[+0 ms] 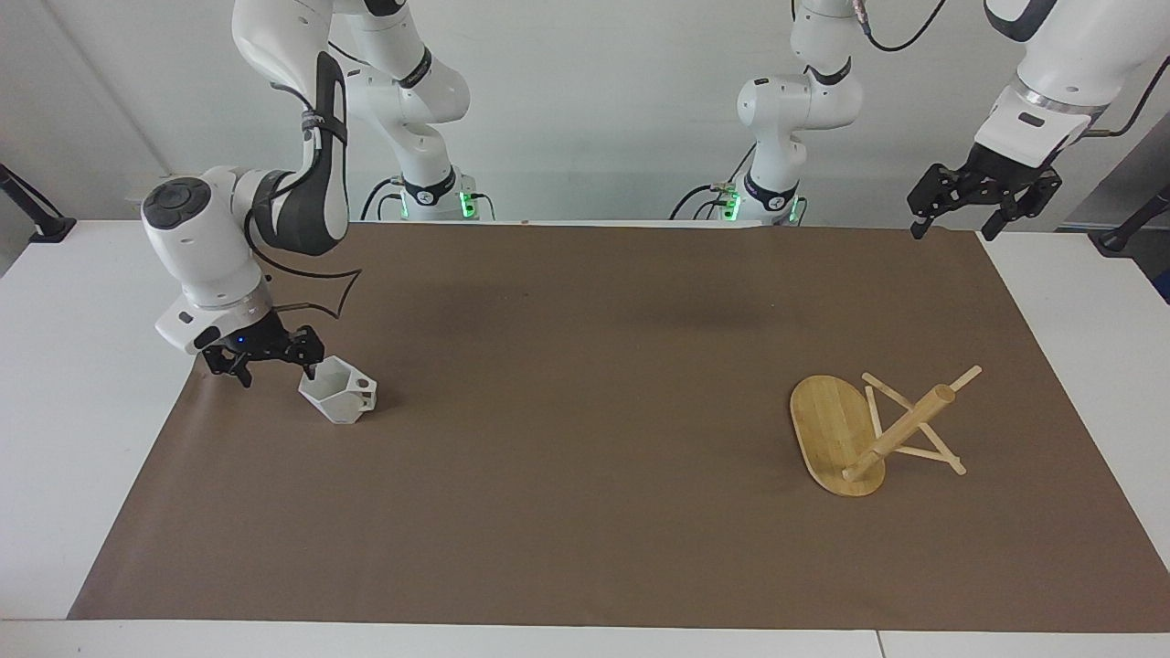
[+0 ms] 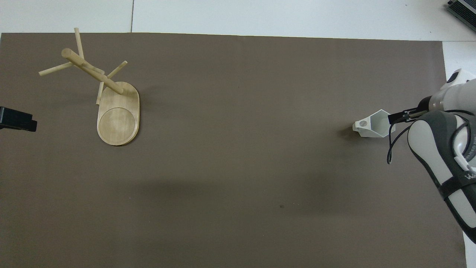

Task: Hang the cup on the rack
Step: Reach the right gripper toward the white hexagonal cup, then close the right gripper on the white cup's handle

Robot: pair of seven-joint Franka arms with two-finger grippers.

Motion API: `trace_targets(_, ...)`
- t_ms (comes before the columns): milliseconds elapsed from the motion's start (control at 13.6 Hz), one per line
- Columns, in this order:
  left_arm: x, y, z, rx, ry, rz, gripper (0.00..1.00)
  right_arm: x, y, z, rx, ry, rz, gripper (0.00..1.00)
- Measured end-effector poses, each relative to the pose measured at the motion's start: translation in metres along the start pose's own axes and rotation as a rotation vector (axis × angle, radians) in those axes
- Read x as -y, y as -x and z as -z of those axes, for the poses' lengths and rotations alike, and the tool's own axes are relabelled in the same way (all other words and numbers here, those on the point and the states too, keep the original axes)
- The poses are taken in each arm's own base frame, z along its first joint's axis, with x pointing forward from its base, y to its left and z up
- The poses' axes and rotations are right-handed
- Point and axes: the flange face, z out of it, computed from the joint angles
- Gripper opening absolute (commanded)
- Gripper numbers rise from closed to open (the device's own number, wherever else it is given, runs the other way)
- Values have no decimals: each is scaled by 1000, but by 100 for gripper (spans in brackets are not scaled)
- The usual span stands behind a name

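Observation:
The white faceted cup (image 1: 338,399) sits on the brown mat toward the right arm's end of the table, its handle pointing toward the table's middle; it also shows in the overhead view (image 2: 373,125). My right gripper (image 1: 276,374) is open and low beside the cup, one finger at its rim; its tip shows from above (image 2: 397,117). The bamboo rack (image 1: 868,431) stands toward the left arm's end, post and pegs free (image 2: 111,98). My left gripper (image 1: 953,228) is open and waits raised over the left arm's end of the mat.
A brown mat (image 1: 585,475) covers most of the white table. The left gripper's dark tip (image 2: 16,121) shows at the overhead view's edge. The right arm's elbow and cable (image 2: 442,156) hang over the mat's edge near the cup.

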Motion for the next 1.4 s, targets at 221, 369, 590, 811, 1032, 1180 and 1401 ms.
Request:
trace_targets(221, -2, 0, 0, 0, 0, -6, 100, 2, 3, -16, 7, -13, -9, 100)
trace_targets(369, -5, 0, 0, 1, 0, -10, 100, 4, 4, -22, 9, -33, -24, 100)
trace_targets(590, -5, 0, 0, 1, 0, -11, 100, 5, 7, -29, 17, -48, -35, 100)
trace_targets(811, -5, 1, -1, 12, 1, -10, 100, 5, 8, -30, 17, -57, -58, 96)
trace_targets(1032, -4, 1, -1, 12, 1, -10, 100, 5, 8, -30, 19, -58, -85, 72)
trace_targets(1180, -4, 1, -1, 12, 1, -10, 100, 5, 8, -31, 19, -60, -105, 54)
trace_targets(1401, -5, 1, -1, 12, 1, -12, 100, 5, 9, -31, 22, -61, -138, 18)
